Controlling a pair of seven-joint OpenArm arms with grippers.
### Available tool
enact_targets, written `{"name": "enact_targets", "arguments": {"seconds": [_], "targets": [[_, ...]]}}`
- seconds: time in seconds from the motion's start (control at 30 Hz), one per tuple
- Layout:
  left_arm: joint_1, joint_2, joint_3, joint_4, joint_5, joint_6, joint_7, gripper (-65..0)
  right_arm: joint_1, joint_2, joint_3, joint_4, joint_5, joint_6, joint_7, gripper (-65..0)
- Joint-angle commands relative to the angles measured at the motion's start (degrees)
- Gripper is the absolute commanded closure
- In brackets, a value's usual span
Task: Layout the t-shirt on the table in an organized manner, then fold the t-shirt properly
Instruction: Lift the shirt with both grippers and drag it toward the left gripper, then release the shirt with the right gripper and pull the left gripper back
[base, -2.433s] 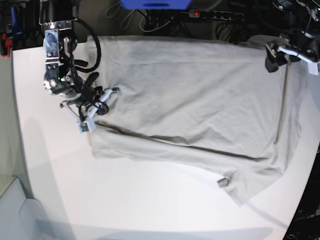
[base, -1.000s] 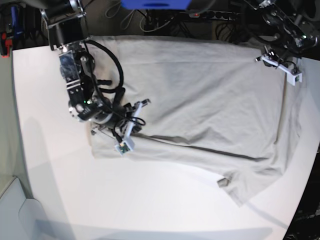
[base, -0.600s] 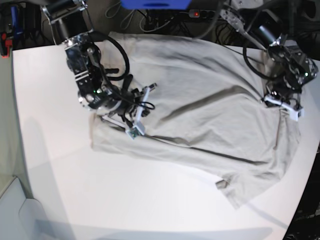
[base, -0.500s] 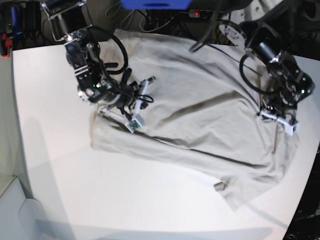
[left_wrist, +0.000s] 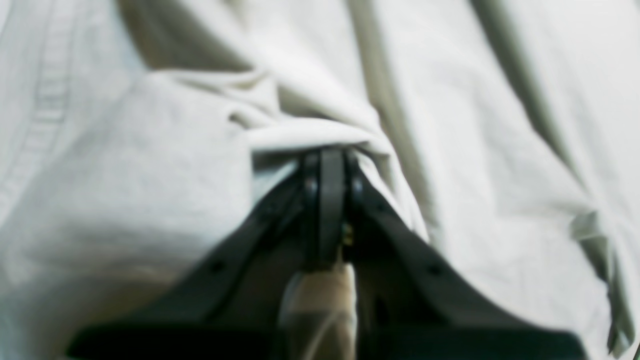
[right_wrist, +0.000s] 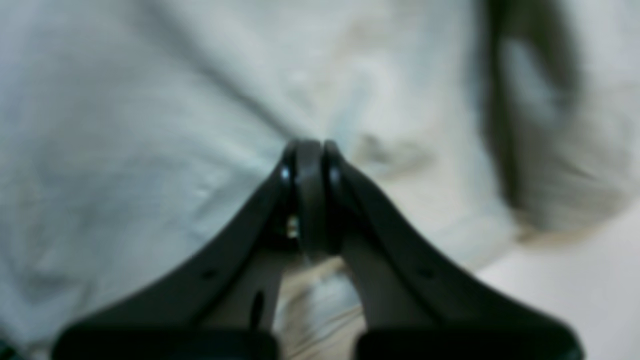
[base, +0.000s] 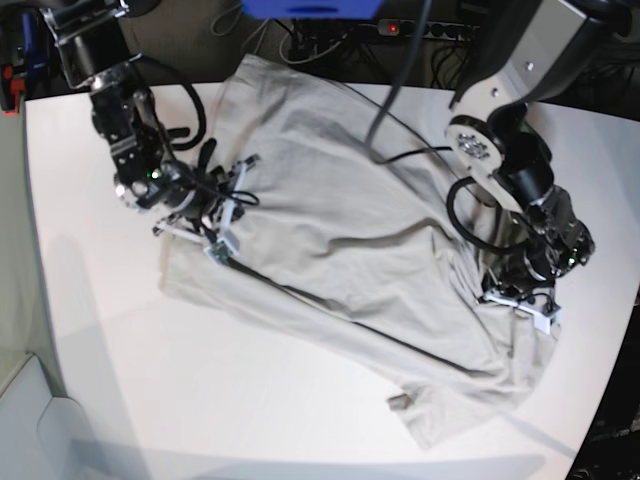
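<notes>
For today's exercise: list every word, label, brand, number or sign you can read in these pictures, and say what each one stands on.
No text can be read in any view.
The small dark label on the t-shirt, near its lower edge at: too small to read.
The blue object at the top edge: no writing visible.
Both wrist views are blurred; only cloth and closed jaws show.

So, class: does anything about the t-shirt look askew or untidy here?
Yes. The t-shirt lies slanted across the table, bunched and creased where the shut left claw pinches it.
</notes>
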Motion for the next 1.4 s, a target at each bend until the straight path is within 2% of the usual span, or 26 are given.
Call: {"name": "enact_targets", "arguments": {"seconds": [0.0,0.17,0.27,0.37,0.47,0.63,0.8,0.93,1.0,1.07,1.2,1.37], "targets": [[-1.9,-0.3,0.3,0.9,-1.1,-0.4,-1.0,-0.1,3.1,1.0,0.4,-0.6,-0.2,0.4,1.9,-0.2],[-1.1,-1.9,0.3,0.8,-1.1,-0.4,-0.9,-0.1,10.8,1.4,0.4,-11.3,-0.1,0.4,3.2,-0.1],[-1.1,-1.9,0.3,0.8,-1.2,-0.4,-1.0,-0.1,10.6,0.1,0.4,-13.0,-0.1,0.4,3.1,0.0],[-2.9,-1.4,0.2,0.5,-1.2,-0.3,-1.9,-0.1,7.2,-2.7,0.0,-12.9,-0.1,0.4,3.0,0.0],[-4.9,-1.1,0.2,0.1,-1.2,0.1,-3.7,-0.1,3.5,-7.0,-0.1,-12.4,-0.1,0.4,2.9,0.0],[-8.2,1.1,0.3,0.1,-1.2,0.1,-6.6,-0.1,-3.0,-12.5,-0.2,-5.5,-0.1,0.4,2.7,0.0],[-12.3,2.4,0.2,0.8,-2.2,-0.6,-5.7,-0.1,-7.0,-18.4,-1.8,1.3,-0.1,0.4,2.6,-0.2],[-12.6,2.4,0.3,1.0,-10.3,-0.6,2.1,-0.1,-6.6,-20.3,-7.9,2.4,-0.1,0.4,2.8,0.0],[-11.3,1.7,0.3,1.1,-13.8,-0.6,5.4,-0.1,-6.3,-20.9,-7.9,2.6,-0.1,0.4,3.0,0.0],[-9.4,1.0,0.3,3.0,-16.9,-0.6,8.9,-0.1,-5.7,-20.9,-6.7,2.9,-0.1,0.4,3.0,0.0],[-3.6,0.6,2.5,10.3,-22.0,-0.6,15.3,-0.1,-5.4,-20.7,0.2,4.2,-0.1,0.4,3.1,0.0],[5.0,-0.2,7.5,22.8,-32.0,-0.6,22.1,-0.1,-5.1,-17.7,5.2,7.2,-0.1,0.4,3.0,0.0]]}}
